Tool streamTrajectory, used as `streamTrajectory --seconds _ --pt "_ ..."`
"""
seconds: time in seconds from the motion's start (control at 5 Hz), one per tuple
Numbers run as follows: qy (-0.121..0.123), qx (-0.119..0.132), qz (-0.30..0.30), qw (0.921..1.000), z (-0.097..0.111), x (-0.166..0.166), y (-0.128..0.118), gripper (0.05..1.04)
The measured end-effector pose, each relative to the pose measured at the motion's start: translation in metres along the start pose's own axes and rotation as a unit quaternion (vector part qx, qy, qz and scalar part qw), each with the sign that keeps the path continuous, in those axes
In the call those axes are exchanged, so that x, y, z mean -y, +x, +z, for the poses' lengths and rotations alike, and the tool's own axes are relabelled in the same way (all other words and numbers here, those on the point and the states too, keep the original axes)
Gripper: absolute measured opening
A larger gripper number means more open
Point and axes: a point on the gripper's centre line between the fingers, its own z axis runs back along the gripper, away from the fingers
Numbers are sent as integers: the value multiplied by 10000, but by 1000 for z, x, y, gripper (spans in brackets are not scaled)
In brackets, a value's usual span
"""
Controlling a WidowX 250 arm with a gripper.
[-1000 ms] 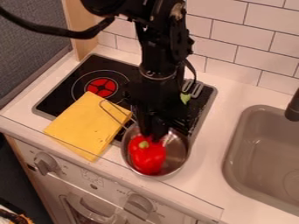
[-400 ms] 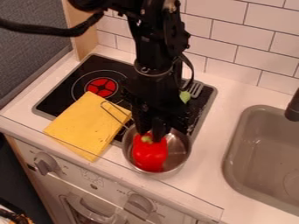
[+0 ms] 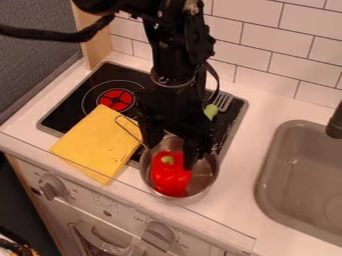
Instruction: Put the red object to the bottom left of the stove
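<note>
The gripper (image 3: 171, 150) hangs over the steel pot and stands open, one finger at the pot's upper left rim and the other beside the upper right of the red pepper. The red pepper (image 3: 170, 179), with a green stem, lies inside the pot (image 3: 206, 172). That pot stands at the front right part of the black stove (image 3: 100, 82), its wire handle toward the upper left. Much of the stove's right half is hidden behind the arm.
A yellow cloth (image 3: 100, 145) covers the middle of the stove's front edge. Behind the gripper lie a slotted utensil (image 3: 222, 101) and a green object (image 3: 210, 112). To the right is a grey sink (image 3: 300, 175) with a black faucet (image 3: 336, 122); a tiled wall stands behind.
The gripper's fingers have spread apart. Between the first two frames the pepper moved a little up and right; it has since stayed put in the pot.
</note>
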Motion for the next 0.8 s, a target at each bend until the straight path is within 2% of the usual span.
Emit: streamTrajectory --seconds 0.2,0.6,0.8 --pt "2 -92 1 10000 -4 0 -1 955" --pt "-49 -144 -16 9999 -8 2 -1 371" --pt "-101 -227 -48 9997 -11 4 -3 156"
